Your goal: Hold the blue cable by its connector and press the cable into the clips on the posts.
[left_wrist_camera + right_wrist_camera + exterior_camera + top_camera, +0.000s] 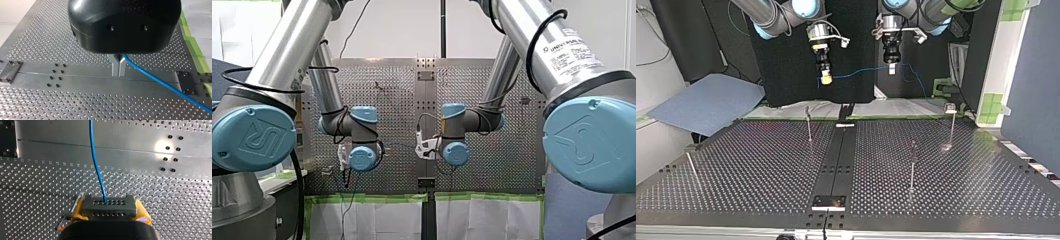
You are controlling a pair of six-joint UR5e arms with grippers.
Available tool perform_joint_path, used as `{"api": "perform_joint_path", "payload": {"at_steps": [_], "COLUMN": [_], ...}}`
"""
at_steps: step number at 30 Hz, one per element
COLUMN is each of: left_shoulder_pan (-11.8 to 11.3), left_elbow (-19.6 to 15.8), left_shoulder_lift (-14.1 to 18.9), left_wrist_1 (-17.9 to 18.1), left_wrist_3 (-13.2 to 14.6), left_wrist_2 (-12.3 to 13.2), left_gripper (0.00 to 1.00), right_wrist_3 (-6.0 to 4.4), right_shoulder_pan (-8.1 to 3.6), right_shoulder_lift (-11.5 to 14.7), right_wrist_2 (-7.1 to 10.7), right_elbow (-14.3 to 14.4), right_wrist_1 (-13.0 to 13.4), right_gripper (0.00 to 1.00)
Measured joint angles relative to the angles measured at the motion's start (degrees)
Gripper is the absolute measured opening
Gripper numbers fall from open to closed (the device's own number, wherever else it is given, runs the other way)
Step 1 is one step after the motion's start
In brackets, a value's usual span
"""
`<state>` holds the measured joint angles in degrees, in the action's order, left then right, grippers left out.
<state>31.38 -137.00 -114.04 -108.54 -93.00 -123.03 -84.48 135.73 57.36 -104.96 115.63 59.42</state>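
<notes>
My right gripper (826, 77) has its yellow pads (78, 212) pinching the grey connector (109, 207) at the end of the blue cable (160, 81). My left gripper (118, 68) has its 2 metal fingers (115, 66) pressed together on the cable a bit further along. Both grippers hang high up, at the far side of the table (761, 165) in the top view. The cable stretches between them in the air, from left to right in that view, and its loose part dangles past my left gripper. The posts (809, 127) stand lower down and nearer to that camera, so the cable has to come down and toward them. The clips (950, 107) on top of the posts hold no cable yet. I think my right gripper is closest to the post at the left, so that clip may be the 1st one to fill.
</notes>
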Motion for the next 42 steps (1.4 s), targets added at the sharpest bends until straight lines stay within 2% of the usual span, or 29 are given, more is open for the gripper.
{"api": "perform_joint_path", "payload": {"at_steps": [19, 23, 28, 33, 37, 42], "left_shoulder_pan": [0.0, -0.9, -2.7, -3.0, -3.0, -3.1], "left_elbow": [0.0, -0.1, -0.1, -0.1, -0.1, -0.1], "left_shoulder_lift": [0.0, -0.9, -3.8, -6.4, -8.3, -9.0], "left_wrist_1": [0.0, -1.0, -3.6, -4.5, -4.6, -4.6], "left_wrist_3": [0.0, 0.9, 3.7, 4.8, 4.9, 4.9], "left_wrist_2": [0.0, -0.2, -0.3, -0.3, -0.3, -0.3], "left_gripper": [0.00, 0.00, 0.00, 0.00, 0.00, 0.00], "right_wrist_3": [0.00, 0.22, 0.56, 0.61, 0.61, 0.61], "right_shoulder_pan": [0.02, -0.02, -0.05, -0.07, -0.07, -0.07], "right_shoulder_lift": [0.0, -0.3, -2.7, -5.4, -6.4, -6.6], "right_wrist_2": [0.01, -0.30, -2.70, -4.94, -5.35, -5.42], "right_elbow": [0.0, -0.3, -1.2, -1.4, -1.4, -1.4], "right_wrist_1": [-0.1, -0.4, -2.8, -5.5, -7.4, -9.9], "right_gripper": [0.00, 0.00, 0.00, 0.00, 0.00, 0.00]}}
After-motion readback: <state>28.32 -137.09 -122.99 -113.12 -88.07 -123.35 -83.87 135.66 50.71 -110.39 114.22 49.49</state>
